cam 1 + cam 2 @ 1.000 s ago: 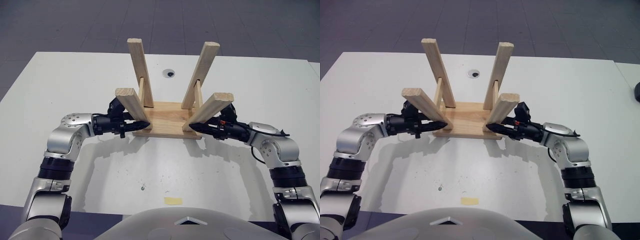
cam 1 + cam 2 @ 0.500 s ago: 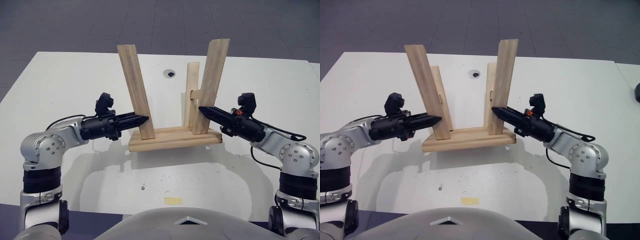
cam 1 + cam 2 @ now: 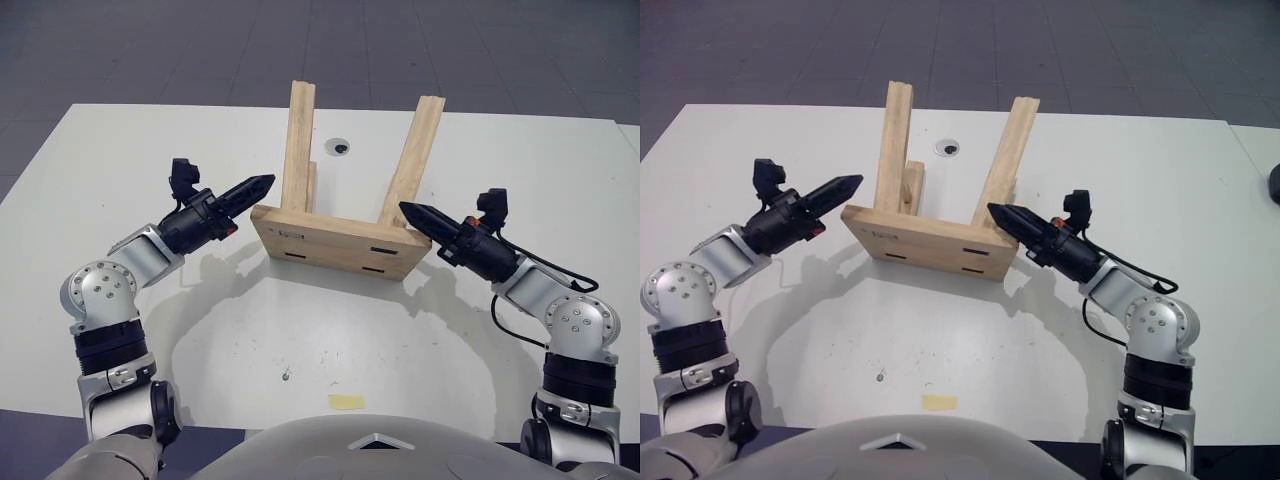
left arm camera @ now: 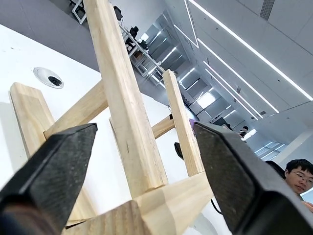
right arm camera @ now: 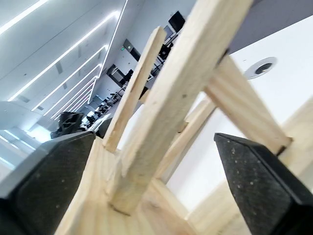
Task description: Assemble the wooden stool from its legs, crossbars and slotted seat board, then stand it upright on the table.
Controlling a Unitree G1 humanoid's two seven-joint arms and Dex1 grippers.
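The wooden stool (image 3: pixel 338 240) is tipped over, its slotted seat board facing me and its legs (image 3: pixel 298 140) pointing away toward the far side of the table. It casts a shadow on the white table (image 3: pixel 120 150) below the seat. My left gripper (image 3: pixel 262 184) is at the seat's left end and my right gripper (image 3: pixel 408 209) at its right end. In the left wrist view the fingers (image 4: pixel 54 166) stand wide apart with a leg (image 4: pixel 124 107) between them. In the right wrist view the fingers (image 5: pixel 254 181) are equally spread around a leg (image 5: pixel 186 83). I cannot tell whether either touches the wood.
A round cable hole (image 3: pixel 342 148) sits in the table behind the stool. A yellow tape scrap (image 3: pixel 347 402) and a small dark speck (image 3: pixel 286 377) lie near the front edge. A dark object (image 3: pixel 1274 185) shows at the far right edge.
The stool went from upside down on its seat to tipped over with the slotted seat face toward me. Both grippers rose and swung outward alongside it.
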